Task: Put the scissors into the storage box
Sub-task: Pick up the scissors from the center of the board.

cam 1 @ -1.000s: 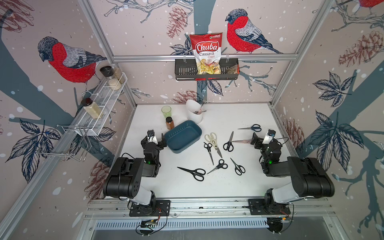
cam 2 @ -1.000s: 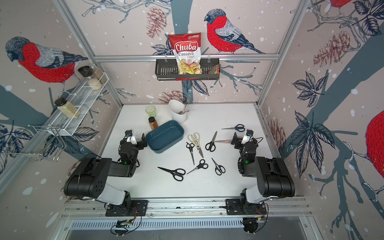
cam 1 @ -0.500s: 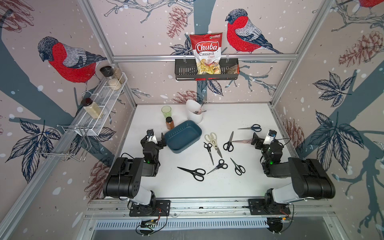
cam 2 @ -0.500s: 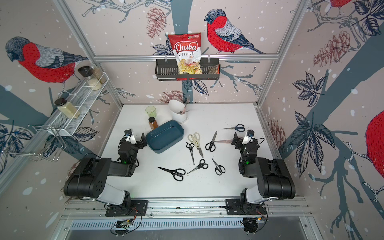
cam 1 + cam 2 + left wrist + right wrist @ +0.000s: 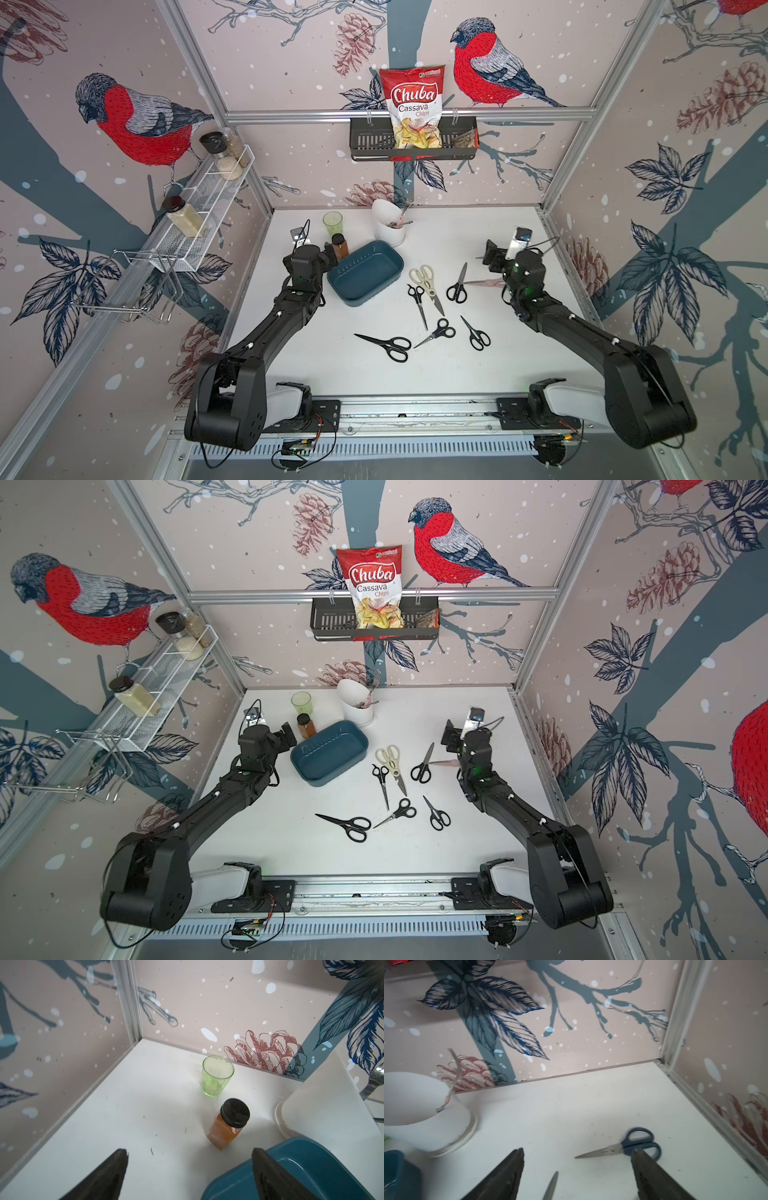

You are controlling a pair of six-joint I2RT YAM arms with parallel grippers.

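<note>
The teal storage box [image 5: 365, 270] [image 5: 330, 752] lies empty at the left centre of the table. To its right lie several scissors: cream-handled shears [image 5: 426, 280], black-handled pairs [image 5: 457, 286] [image 5: 386, 345] [image 5: 436, 332], and a pinkish pair [image 5: 484, 282] partly under my right arm. My left gripper [image 5: 190, 1151] is open with nothing between its fingers, one finger over the box corner [image 5: 311, 1167]. My right gripper [image 5: 577, 1150] is open above the table. Dark-blue-handled scissors [image 5: 629, 1147] lie just beyond one finger, and a blade tip [image 5: 552, 1184] shows between the fingers.
An orange spice bottle [image 5: 228, 1124] and a green glass [image 5: 217, 1075] stand just beyond my left gripper. The white utensil cup [image 5: 388, 228] is behind the box. A black wall basket [image 5: 413, 143] holds a chips bag. The side walls are close to both arms.
Both arms have reached a little farther toward the back of the table. The scissors and the box have not moved.
</note>
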